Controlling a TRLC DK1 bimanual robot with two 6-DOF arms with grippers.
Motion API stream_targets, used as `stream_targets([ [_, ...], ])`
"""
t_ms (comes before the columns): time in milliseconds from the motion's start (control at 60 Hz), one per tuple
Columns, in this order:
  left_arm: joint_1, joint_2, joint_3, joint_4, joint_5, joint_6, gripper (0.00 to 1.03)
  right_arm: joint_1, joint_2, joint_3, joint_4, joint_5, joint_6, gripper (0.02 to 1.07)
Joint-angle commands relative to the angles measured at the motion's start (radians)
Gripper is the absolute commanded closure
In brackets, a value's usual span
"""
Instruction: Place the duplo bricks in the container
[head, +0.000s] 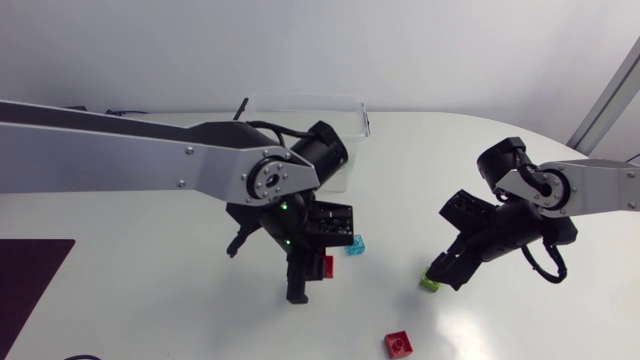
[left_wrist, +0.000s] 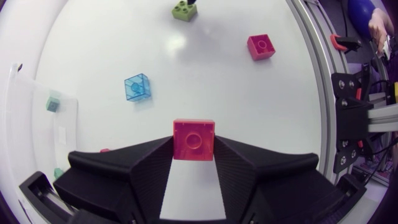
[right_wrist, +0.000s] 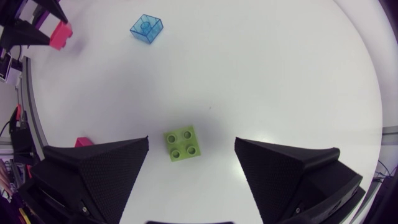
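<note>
Nearest the front edge of the worktop (head: 160, 310) lies a loose red duplo brick (head: 397, 344); in the right wrist view only its corner shows past a finger (right_wrist: 93, 174). Further in, the right gripper (right_wrist: 191, 143) has its fingers spread wide around a green duplo brick (right_wrist: 183, 144), which sits on the worktop between them and touches neither. Towards the middle, the left gripper (left_wrist: 194, 152) has its fingers closed on a second red duplo brick (left_wrist: 194, 140), pinched at both sides; whether it clears the surface is hard to tell. Just beyond lies a translucent blue duplo brick (head: 355, 246). At the far edge stands the clear container (head: 305, 103), its near wall hidden by the left arm (head: 150, 160); small teal bricks (left_wrist: 53, 101) show dimly inside.
</note>
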Motion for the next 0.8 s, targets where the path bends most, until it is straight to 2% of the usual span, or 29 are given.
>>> stream_targets([
  [0,0.041,-0.048,0.049,-0.01,0.01,-0.028,0.63,0.009,0.031,-0.03,0.017,0.017,-0.043,0.07],
  [183,0.102,-0.073,0.118,-0.001,0.019,-0.071,0.63,0.033,0.077,-0.044,0.046,0.046,-0.06,0.08],
  [400,0.185,-0.068,0.181,0.088,0.039,-0.179,0.63,0.058,0.131,-0.036,0.067,0.061,-0.064,0.18],
  [583,0.242,-0.048,0.214,0.192,0.039,-0.27,0.63,0.067,0.143,-0.035,0.069,0.063,-0.066,0.46],
  [700,0.282,-0.024,0.255,0.245,0.036,-0.337,0.63,0.067,0.143,-0.033,0.067,0.058,-0.064,0.73],
  [783,0.299,-0.008,0.275,0.28,0.018,-0.371,0.63,0.066,0.141,-0.036,0.061,0.058,-0.066,0.87],
])
